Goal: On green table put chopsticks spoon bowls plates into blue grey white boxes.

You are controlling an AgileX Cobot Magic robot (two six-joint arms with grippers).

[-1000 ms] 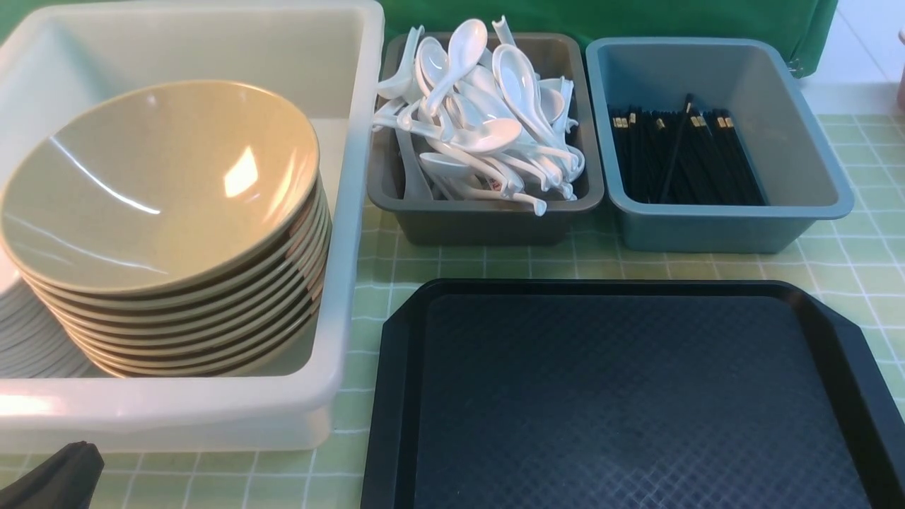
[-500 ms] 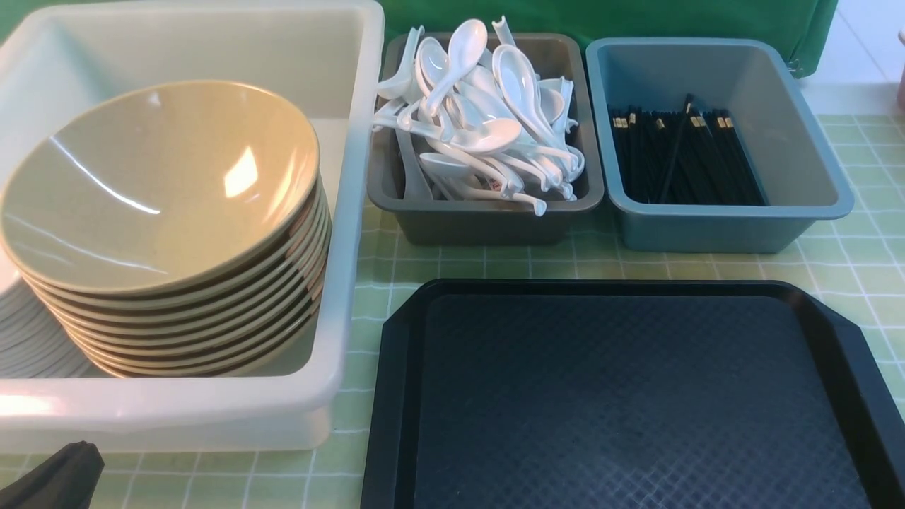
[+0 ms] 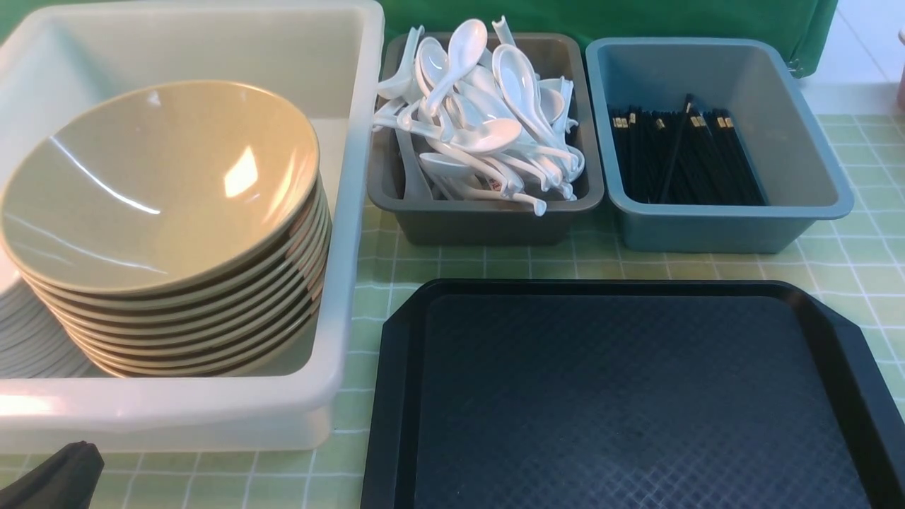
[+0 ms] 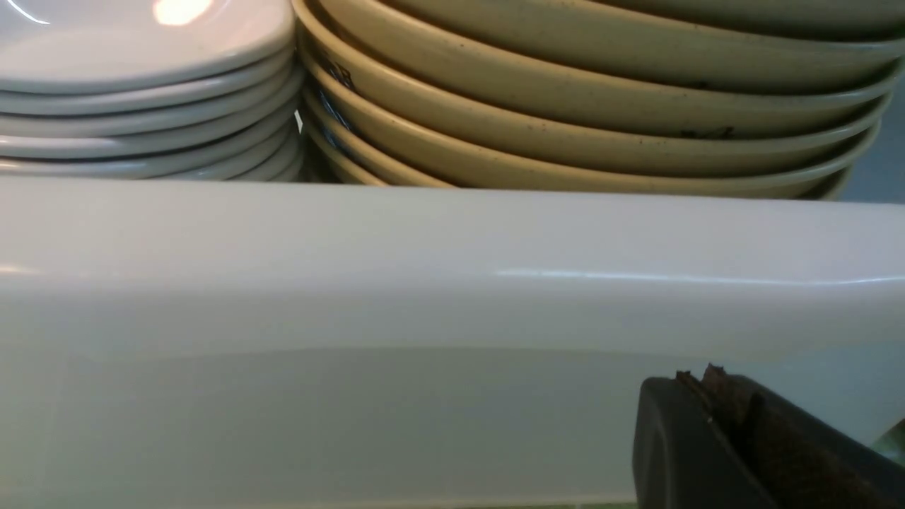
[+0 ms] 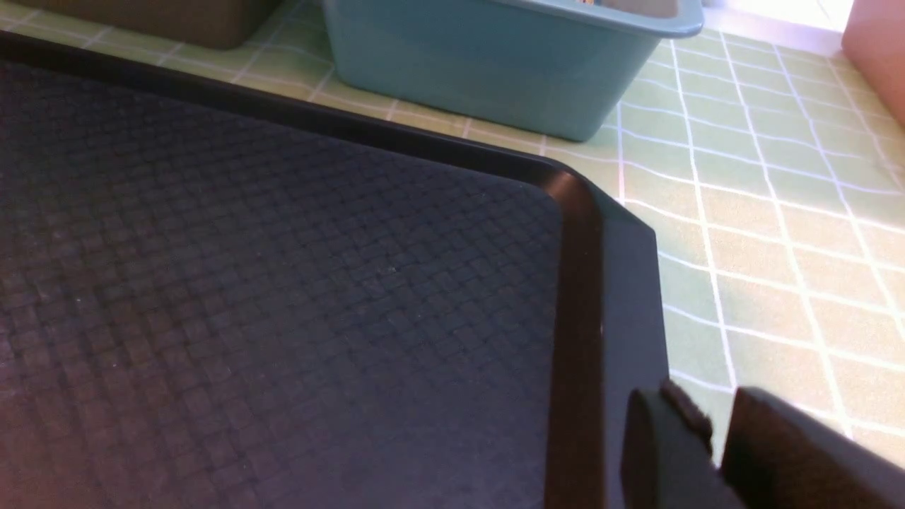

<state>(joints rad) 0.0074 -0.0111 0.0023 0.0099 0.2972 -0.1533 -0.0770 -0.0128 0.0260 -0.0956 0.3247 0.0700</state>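
The stack of tan bowls (image 3: 166, 226) sits in the white box (image 3: 339, 297) at the left of the green checked table (image 3: 848, 261), leaning a little, with a pile of white plates (image 4: 141, 92) touching it on the robot's left side inside the same box. To the right, the grey box (image 3: 488, 223) holds a heap of white spoons (image 3: 488, 120), some poking above its rim, and just beside that the blue box (image 3: 707, 226) holds a bundle of black chopsticks (image 3: 682, 155) laid flat along its floor. Nearer the robot, the black tray (image 3: 622, 396) lies with nothing on its textured surface.

Against the views from a moment ago, nothing among the boxes, dishes or tray has shifted.

The left gripper (image 4: 728, 410) shows only as a dark tip at the lower left corner of the front view, sitting low outside the near wall of the white box; its jaws are clenched together with nothing between them. The right gripper (image 5: 714, 431) is out of the front view; its wrist camera shows it above the tray's right rim, fingers (image 5: 657, 438) with only a narrow slit between them and nothing in that slit, though I cannot tell whether to call them parted or closed.
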